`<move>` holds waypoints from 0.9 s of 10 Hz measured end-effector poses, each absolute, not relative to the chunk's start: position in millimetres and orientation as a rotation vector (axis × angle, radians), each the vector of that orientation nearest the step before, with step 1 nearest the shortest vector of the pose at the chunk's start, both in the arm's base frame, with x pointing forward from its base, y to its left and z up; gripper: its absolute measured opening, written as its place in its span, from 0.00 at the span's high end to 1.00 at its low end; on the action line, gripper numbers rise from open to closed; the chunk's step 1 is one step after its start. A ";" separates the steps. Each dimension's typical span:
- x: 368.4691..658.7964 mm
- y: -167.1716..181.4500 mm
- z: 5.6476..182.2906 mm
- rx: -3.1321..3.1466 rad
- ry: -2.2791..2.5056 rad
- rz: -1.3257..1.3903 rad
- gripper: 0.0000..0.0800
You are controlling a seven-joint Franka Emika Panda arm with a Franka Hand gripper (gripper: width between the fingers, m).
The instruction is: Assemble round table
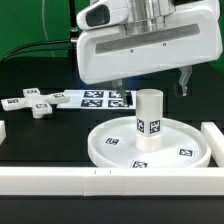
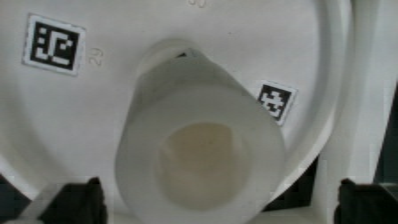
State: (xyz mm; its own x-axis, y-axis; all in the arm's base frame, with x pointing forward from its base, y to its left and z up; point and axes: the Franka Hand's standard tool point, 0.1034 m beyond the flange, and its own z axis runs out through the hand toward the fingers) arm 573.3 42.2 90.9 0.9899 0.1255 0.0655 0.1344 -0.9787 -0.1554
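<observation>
Two dark fingertips of my gripper stand spread wide, one on each side of the leg. There is a clear gap between each pad and the white cylinder, so I am pinching nothing. In the wrist view I look straight down the leg onto its round top with a hole in it. Around it lies the disc, with two square tags on its white face.

In the exterior view my gripper hangs directly over the leg. Its white housing fills the upper part of the picture, and one dark finger shows toward the exterior view's right. The leg stands upright about the middle of the disc, with a tag on its side facing the camera. The disc lies flat on the black table, rim upward, with three tags on its floor around the leg. Whether the leg is fixed to the disc or merely standing on it I cannot tell.

The foot, the four-armed cross, lies flat on the table well apart from the disc, toward the exterior view's left, and I am not touching it. Between the foot and the disc, behind the leg, lies the marker board. Long white bars run along the near edge of the table and up the exterior view's right side, just beside the disc
</observation>
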 end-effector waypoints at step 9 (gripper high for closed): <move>568.2 50.8 84.9 -2.758 -1.355 -0.116 0.19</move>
